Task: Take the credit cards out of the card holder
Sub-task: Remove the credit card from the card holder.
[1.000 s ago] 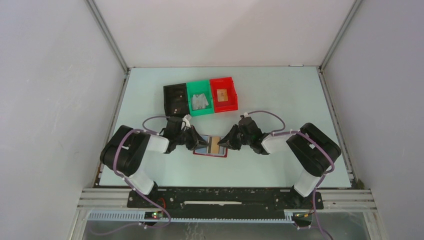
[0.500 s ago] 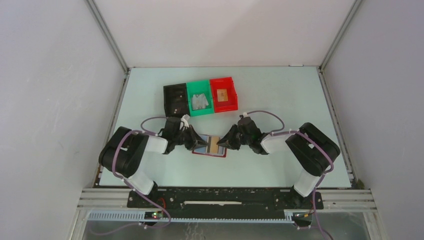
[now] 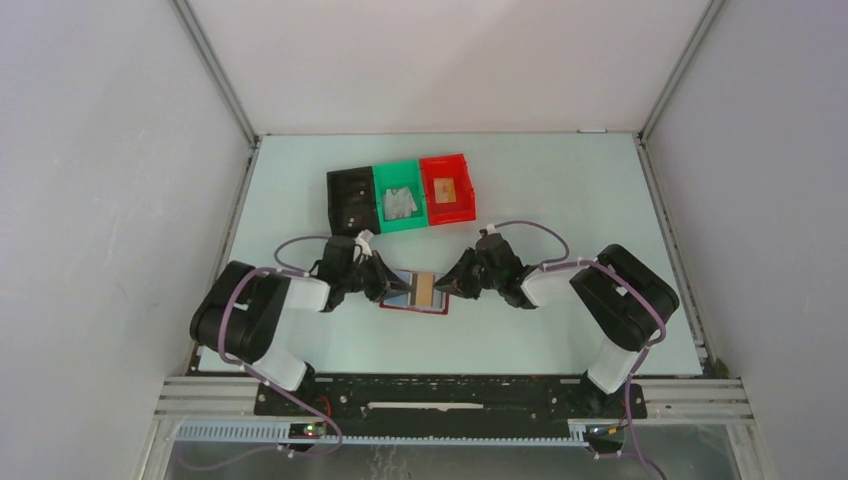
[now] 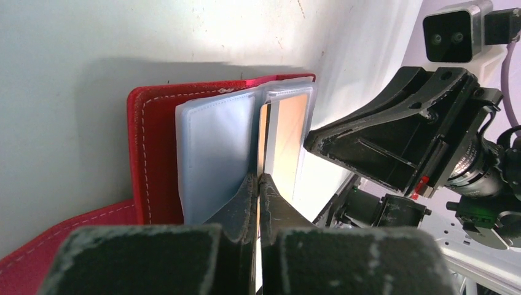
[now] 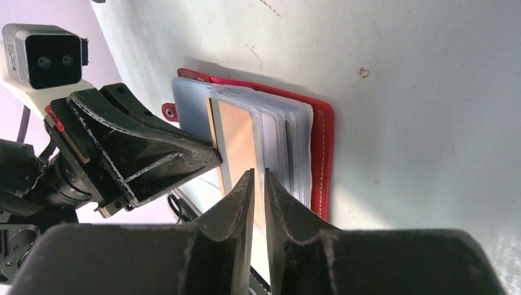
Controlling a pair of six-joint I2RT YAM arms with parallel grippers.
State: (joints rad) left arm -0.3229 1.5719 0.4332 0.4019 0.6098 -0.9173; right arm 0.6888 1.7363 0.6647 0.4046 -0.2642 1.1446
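The dark-red card holder (image 3: 400,304) lies open on the table between both grippers, its clear sleeves fanned out (image 4: 147,153) (image 5: 322,160). A tan card (image 3: 425,290) (image 4: 285,141) (image 5: 236,141) stands in the middle sleeves. My left gripper (image 3: 393,286) (image 4: 258,179) is shut on the tan card's thin edge. My right gripper (image 3: 447,287) (image 5: 258,175) comes from the other side, its jaws almost closed on the clear sleeves next to the tan card. A light blue card (image 4: 215,160) shows in a sleeve on the left. The grey card is not visible.
Three small bins stand in a row behind the holder: black (image 3: 343,185), green (image 3: 381,205) with a grey item, red (image 3: 465,192) with a tan item. Grey walls close in the table on both sides and at the back.
My left arm has drawn back to the left, and the card holder has shifted slightly left with it. The right gripper has followed a little.
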